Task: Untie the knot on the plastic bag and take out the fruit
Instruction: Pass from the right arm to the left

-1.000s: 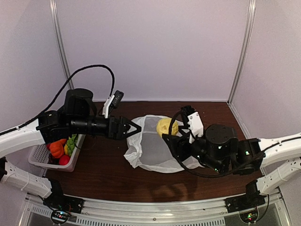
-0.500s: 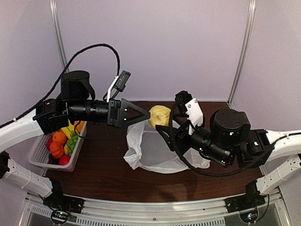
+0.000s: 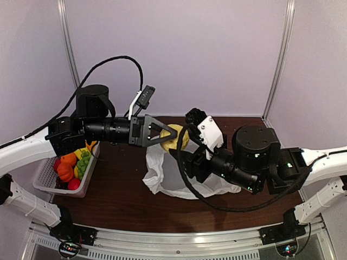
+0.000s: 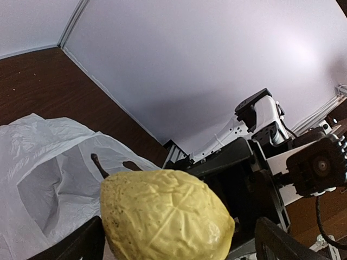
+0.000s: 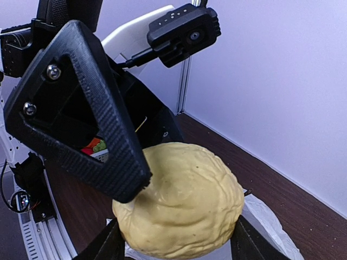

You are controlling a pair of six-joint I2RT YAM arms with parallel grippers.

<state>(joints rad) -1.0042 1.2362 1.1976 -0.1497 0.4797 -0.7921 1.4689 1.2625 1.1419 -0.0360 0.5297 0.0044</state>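
Note:
A wrinkled yellow fruit (image 3: pixel 174 136) with a short brown stem hangs above the table, and my right gripper (image 3: pixel 180 147) is shut on it from the right; in the right wrist view its fingers flank the fruit (image 5: pixel 181 211). My left gripper (image 3: pixel 171 132) is open, its wide-spread fingers on either side of the same fruit (image 4: pixel 165 216). One left finger (image 5: pixel 92 119) rests against the fruit's top. The plastic bag (image 3: pixel 173 176) lies crumpled and open on the table under both grippers. The knot is out of view.
A white slatted basket (image 3: pixel 40 187) at the left edge holds orange, green and red fruit. The right arm's big black body (image 3: pixel 255 157) hovers over the bag's right part. Grey walls close in the brown table at the back and sides.
My right gripper has lifted the yellow fruit out of the bag and carried it up and left. My left gripper has risen, opened a little wider and closed in around the fruit.

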